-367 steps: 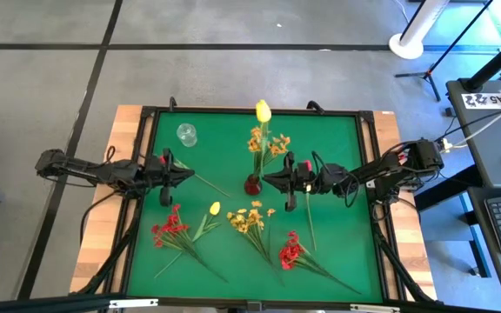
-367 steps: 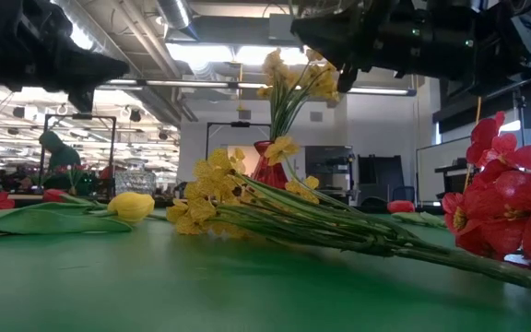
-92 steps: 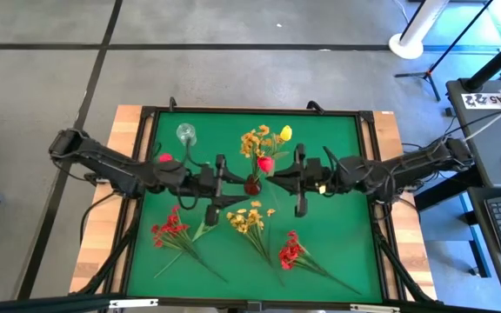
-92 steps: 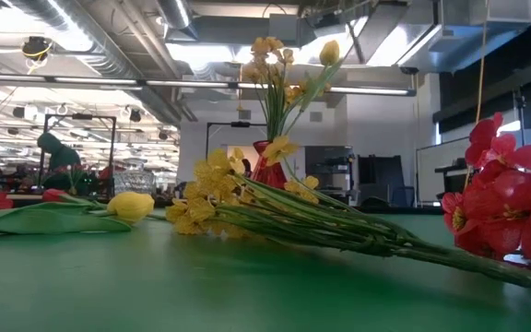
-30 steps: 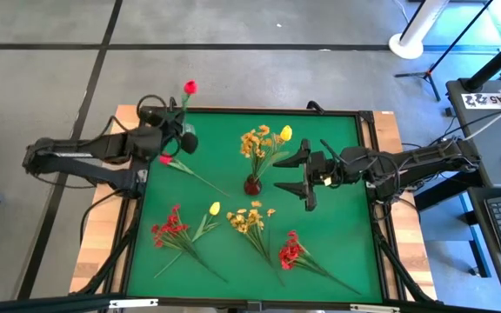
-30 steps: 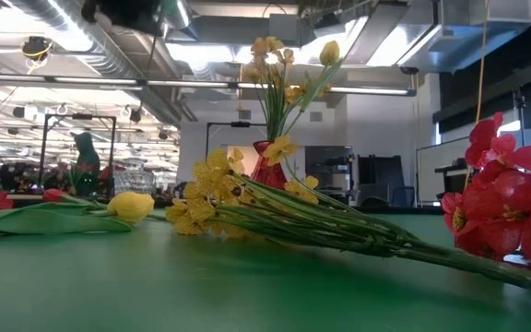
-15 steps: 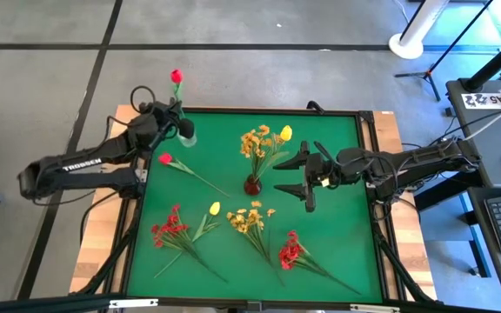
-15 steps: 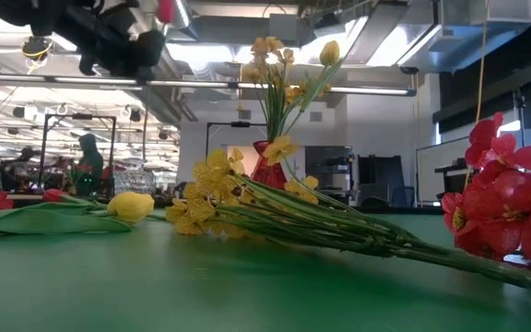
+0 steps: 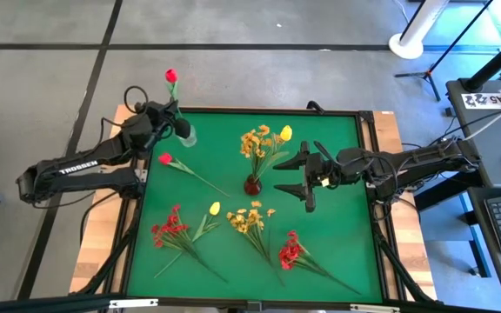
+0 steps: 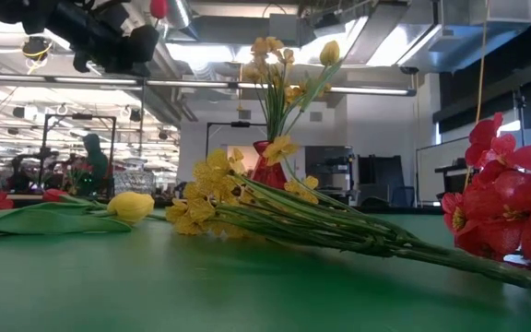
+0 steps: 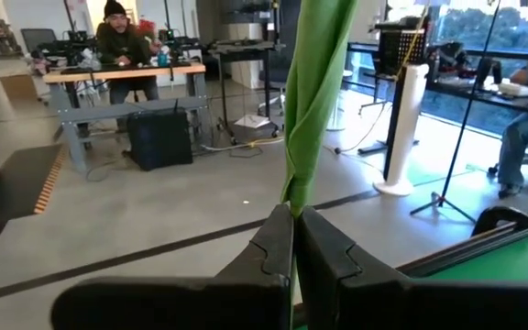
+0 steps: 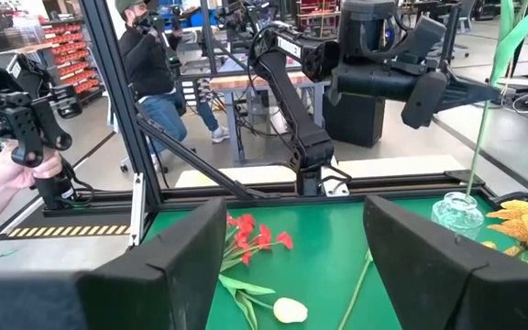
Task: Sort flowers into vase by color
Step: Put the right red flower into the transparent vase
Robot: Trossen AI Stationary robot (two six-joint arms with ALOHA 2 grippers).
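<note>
From above, the left gripper (image 9: 170, 111) clamps a red tulip (image 9: 170, 76) upright over the clear vase (image 9: 186, 135) at the mat's far left corner; the right gripper (image 9: 296, 176) hangs spread wide beside the red vase (image 9: 252, 184) holding yellow flowers (image 9: 264, 141); another red tulip (image 9: 165, 159), a yellow tulip (image 9: 215, 208), a yellow spray (image 9: 249, 218) and two red sprays (image 9: 170, 227) lie on the green mat (image 9: 337, 148).
Low view: the yellow spray lies in front of the red vase.
Left wrist: fingers (image 11: 273, 252) pinch the green stem (image 11: 312, 101).
Right wrist: the stem's foot sits in the clear vase.
</note>
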